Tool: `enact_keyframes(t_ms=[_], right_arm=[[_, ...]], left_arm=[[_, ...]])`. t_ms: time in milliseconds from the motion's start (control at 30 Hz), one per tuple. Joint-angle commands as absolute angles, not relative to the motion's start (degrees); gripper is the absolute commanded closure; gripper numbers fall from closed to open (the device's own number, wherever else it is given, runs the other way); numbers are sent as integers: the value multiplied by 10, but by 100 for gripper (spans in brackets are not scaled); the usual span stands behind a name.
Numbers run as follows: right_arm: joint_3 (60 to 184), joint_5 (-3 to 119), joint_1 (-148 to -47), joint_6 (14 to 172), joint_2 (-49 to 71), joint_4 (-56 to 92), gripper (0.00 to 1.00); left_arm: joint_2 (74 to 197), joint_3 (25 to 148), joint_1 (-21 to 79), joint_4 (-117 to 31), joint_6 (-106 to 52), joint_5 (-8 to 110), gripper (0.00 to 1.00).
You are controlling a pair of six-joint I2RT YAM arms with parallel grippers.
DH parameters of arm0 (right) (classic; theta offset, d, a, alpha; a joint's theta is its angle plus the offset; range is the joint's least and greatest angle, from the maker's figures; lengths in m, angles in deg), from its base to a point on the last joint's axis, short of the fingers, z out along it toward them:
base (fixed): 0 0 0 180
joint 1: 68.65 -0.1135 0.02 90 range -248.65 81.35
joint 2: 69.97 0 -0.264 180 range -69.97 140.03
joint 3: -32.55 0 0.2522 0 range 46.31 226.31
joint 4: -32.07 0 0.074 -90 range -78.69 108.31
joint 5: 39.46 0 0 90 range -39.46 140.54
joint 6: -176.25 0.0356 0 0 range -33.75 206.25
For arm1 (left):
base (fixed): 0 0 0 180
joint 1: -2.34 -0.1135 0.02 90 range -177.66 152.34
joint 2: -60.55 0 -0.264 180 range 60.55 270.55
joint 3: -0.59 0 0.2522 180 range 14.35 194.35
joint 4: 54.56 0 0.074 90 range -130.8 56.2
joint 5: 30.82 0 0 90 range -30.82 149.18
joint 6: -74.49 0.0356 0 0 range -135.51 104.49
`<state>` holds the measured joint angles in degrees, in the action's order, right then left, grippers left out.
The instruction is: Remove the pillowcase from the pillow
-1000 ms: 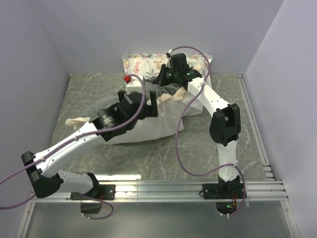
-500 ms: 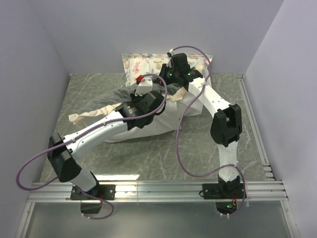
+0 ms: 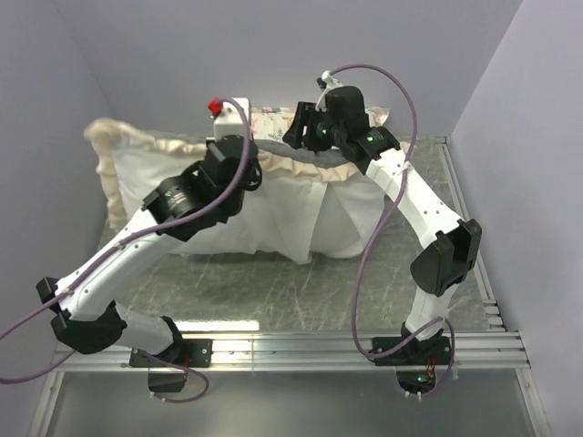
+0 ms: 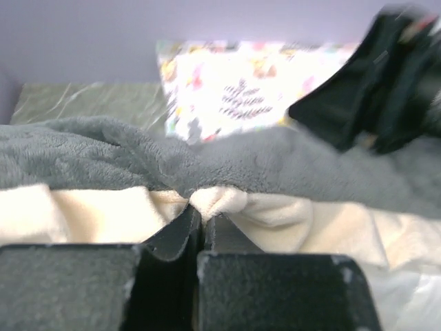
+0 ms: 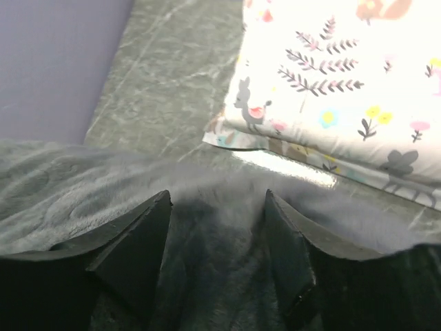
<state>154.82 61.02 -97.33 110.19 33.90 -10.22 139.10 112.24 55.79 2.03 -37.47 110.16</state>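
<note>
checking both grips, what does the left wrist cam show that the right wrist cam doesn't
Left wrist only: the left gripper shut on the cream frill of the pillowcase. Right wrist only: the right gripper with grey plush bunched between its fingers. Both: the grey pillowcase, the printed pillow, the marble table.

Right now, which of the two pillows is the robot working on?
The big plain white pillow: the left gripper grips and the right gripper is letting go of its grey-and-cream pillowcase. The small animal-print pillow lies apart, further back.
</note>
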Motion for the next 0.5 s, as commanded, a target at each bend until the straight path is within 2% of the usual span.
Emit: enact_keyframes(t_ms=[0, 167, 267, 300, 400, 467], right_arm=[[1578, 598, -993, 1077, 342, -124, 34], [1572, 578, -1006, 1075, 358, -115, 30], [1557, 559, -1006, 1068, 350, -91, 25], [1570, 536, -1006, 1064, 351, -95, 24], [1599, 492, -1005, 1051, 348, -99, 20], [1621, 476, -1001, 1049, 347, -105, 18]], left_arm=[[1370, 1225, 546, -40, -352, 1063, 99], [1394, 1212, 461, -40, -405, 941, 99], [1386, 1108, 380, -70, -454, 848, 99], [1376, 1034, 346, -111, -465, 826, 99], [1377, 923, 272, -166, -513, 759, 100], [1387, 892, 245, -200, -531, 720, 100]])
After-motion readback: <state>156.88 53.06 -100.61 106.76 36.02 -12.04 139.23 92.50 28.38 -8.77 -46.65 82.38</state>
